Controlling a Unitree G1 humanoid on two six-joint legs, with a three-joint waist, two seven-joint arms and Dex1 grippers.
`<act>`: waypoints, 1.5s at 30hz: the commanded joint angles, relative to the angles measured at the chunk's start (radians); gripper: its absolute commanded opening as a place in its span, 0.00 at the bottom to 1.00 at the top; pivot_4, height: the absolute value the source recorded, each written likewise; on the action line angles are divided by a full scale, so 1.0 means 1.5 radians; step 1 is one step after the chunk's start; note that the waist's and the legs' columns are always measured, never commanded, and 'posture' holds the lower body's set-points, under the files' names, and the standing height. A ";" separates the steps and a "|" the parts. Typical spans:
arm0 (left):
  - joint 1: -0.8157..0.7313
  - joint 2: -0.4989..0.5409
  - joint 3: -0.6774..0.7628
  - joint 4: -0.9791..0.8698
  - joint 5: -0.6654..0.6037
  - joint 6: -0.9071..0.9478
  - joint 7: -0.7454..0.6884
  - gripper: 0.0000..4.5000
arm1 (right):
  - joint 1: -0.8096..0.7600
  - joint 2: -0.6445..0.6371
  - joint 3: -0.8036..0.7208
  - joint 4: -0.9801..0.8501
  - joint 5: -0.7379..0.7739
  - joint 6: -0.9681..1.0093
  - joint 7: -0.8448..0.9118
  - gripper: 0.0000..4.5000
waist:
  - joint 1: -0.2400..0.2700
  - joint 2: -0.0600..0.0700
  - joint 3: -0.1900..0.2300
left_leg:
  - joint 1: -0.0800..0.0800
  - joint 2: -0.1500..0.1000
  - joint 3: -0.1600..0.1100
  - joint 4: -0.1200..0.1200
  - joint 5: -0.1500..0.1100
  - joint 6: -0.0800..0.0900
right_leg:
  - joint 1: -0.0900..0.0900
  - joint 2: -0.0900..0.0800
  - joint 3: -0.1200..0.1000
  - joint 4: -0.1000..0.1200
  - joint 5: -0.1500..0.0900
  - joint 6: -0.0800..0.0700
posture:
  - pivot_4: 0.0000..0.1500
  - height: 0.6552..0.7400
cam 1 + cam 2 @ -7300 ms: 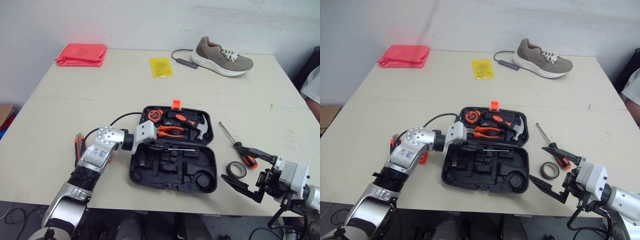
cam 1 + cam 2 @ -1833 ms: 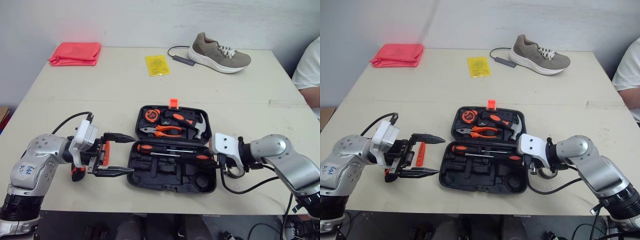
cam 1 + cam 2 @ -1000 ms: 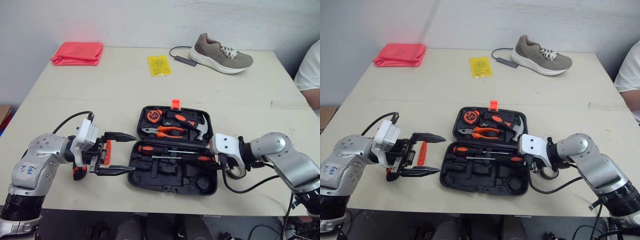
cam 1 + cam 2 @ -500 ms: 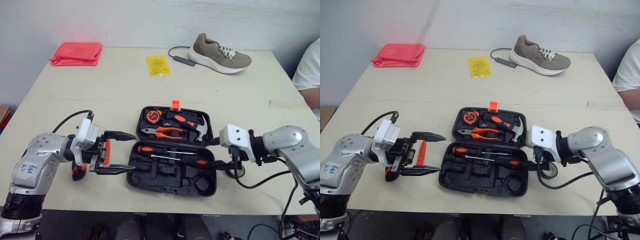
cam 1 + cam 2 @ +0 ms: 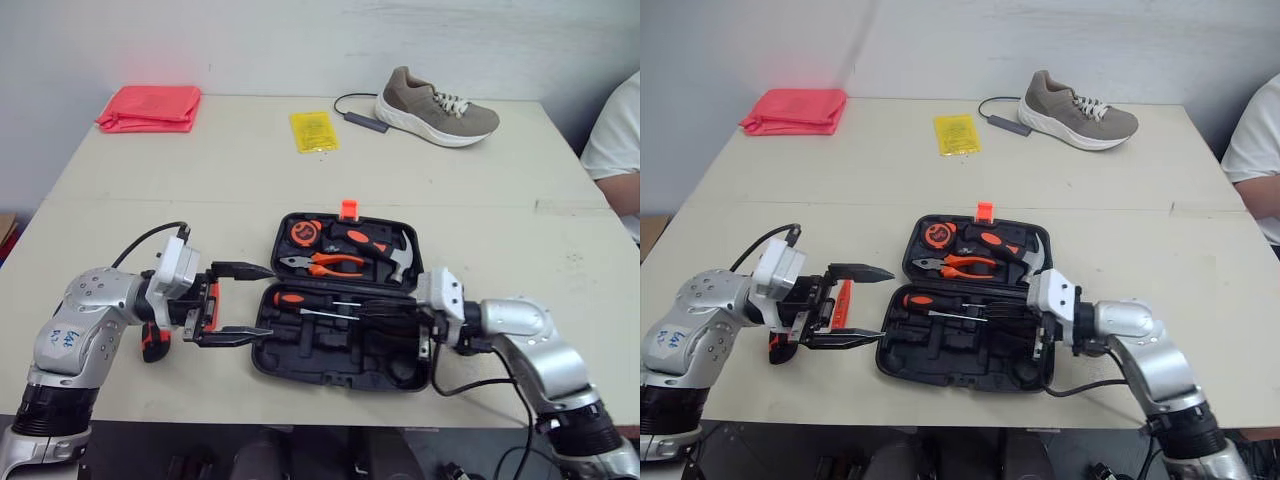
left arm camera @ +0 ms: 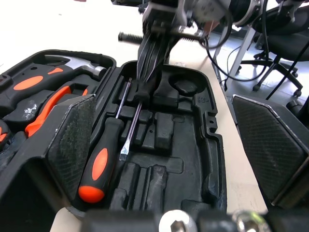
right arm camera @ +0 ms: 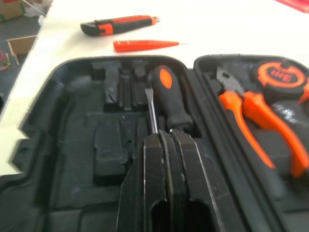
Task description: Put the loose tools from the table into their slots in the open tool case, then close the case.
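**Table with tool case, front view.** The open tool case (image 5: 300, 368) lies on the table (image 5: 200, 200) at the middle of its front edge, with the lid half toward the far edge. The lid half holds a tape measure (image 5: 303, 232), pliers (image 5: 325, 265) and a hammer (image 5: 395, 255). The tray half holds a screwdriver (image 6: 99, 164) with an orange-and-black handle. Just beside it lies a second screwdriver (image 7: 152, 108) with a flat tip.

The right gripper (image 7: 165, 136) reaches into the tray from the right. Its fingers are pressed together, with the tips at the handle end of the second screwdriver. Whether they pinch it cannot be told.

The left gripper (image 5: 268, 300) hovers at the left rim of the case, fingers spread wide and holding nothing. Left of the case, an orange pen-shaped tool (image 7: 145, 45) and a utility knife (image 7: 118, 25) lie loose on the table.

Along the far edge are a red cloth (image 5: 150, 107), a yellow packet (image 5: 313, 131) and a shoe (image 5: 437, 105).
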 commanded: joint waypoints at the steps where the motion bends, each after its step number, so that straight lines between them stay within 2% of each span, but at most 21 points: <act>1: -0.013 0.005 0.005 -0.007 0.005 -0.006 -0.001 1.00 | -0.013 0.004 0.010 0.048 -0.033 -0.064 -0.002 0.02 | 0.001 0.000 0.000 | 0.000 0.000 0.000 0.000 0.000 0.000 | 0.000 0.000 0.000 0.000 0.000 0.000 | 1.00 1.00; 7: -0.015 0.008 0.008 -0.004 0.009 -0.007 -0.004 1.00 | -0.013 -0.005 0.028 0.110 -0.063 -0.062 -0.010 0.02 | 0.000 0.000 0.000 | 0.000 0.000 0.000 0.002 0.000 0.000 | 0.000 0.000 0.000 0.001 0.000 0.000 | 1.00 1.00; 15: -0.007 0.013 0.008 -0.011 0.015 -0.004 -0.004 1.00 | -0.022 -0.030 0.098 0.115 -0.136 -0.004 -0.030 0.02 | -0.001 -0.002 -0.002 | 0.002 0.001 -0.002 0.004 0.000 0.000 | 0.003 -0.001 0.000 0.002 0.000 0.000 | 1.00 1.00; 21: -0.003 0.015 0.006 -0.011 0.026 -0.007 -0.002 1.00 | -0.040 -0.023 0.119 0.112 -0.144 0.051 -0.054 0.02 | -0.003 -0.007 -0.006 | 0.013 0.002 -0.003 -0.002 -0.001 -0.002 | 0.014 -0.004 0.001 -0.001 -0.001 -0.001 | 1.00 1.00; 26: 0.002 0.009 0.017 -0.008 0.029 -0.016 0.009 1.00 | -0.036 -0.012 0.077 0.069 -0.074 0.006 -0.026 0.02 | -0.003 -0.006 -0.006 | 0.013 0.002 -0.004 -0.003 -0.001 -0.003 | 0.014 -0.004 0.002 -0.001 -0.001 -0.003 | 1.00 1.00; 29: 0.004 0.009 0.029 0.003 0.026 -0.024 0.014 1.00 | -0.036 0.003 0.013 0.026 0.001 -0.044 -0.015 0.02 | -0.001 -0.005 -0.005 | 0.010 0.002 -0.004 -0.004 -0.001 -0.003 | 0.011 -0.004 0.002 -0.001 -0.001 -0.003 | 1.00 1.00; 34: 0.030 0.037 0.075 0.032 0.018 -0.015 0.010 1.00 | 0.019 -0.053 -0.098 -0.085 0.116 -0.006 0.012 0.02 | 0.000 0.000 -0.001 | 0.008 0.001 -0.003 -0.003 0.000 -0.002 | 0.009 -0.004 0.002 -0.001 -0.001 -0.003 | 1.00 1.00; 37: 0.060 0.064 0.131 0.074 0.030 -0.028 0.022 1.00 | 0.099 -0.108 -0.200 -0.141 0.162 0.020 0.008 0.21 | 0.001 0.000 -0.001 | 0.007 0.001 -0.004 -0.005 0.000 -0.002 | 0.009 -0.004 0.002 -0.004 -0.001 -0.003 | 1.00 1.00; 41: 0.123 0.104 0.238 0.160 0.041 -0.057 0.029 1.00 | 0.220 -0.143 -0.363 -0.150 0.160 -0.008 0.000 0.65 | 0.000 0.000 0.000 | 0.007 0.001 -0.004 -0.005 -0.001 -0.001 | 0.009 -0.004 0.001 -0.005 -0.001 -0.003 | 1.00 1.00; 44: 0.157 0.124 0.304 0.232 0.062 -0.092 0.041 1.00 | 0.302 -0.149 -0.483 -0.081 0.149 -0.077 0.043 0.98 | 0.001 0.000 0.000 | 0.007 0.001 -0.004 -0.005 -0.001 -0.001 | 0.009 -0.004 0.001 -0.006 -0.001 -0.002 | 1.00 1.00; 45: 0.177 0.129 0.324 0.251 0.070 -0.104 0.043 1.00 | 0.323 -0.147 -0.517 -0.046 0.154 -0.115 0.071 0.99 | 0.000 -0.001 0.000 | 0.008 0.001 -0.004 -0.005 -0.002 0.000 | 0.010 -0.004 0.001 -0.006 -0.001 -0.002 | 1.00 1.00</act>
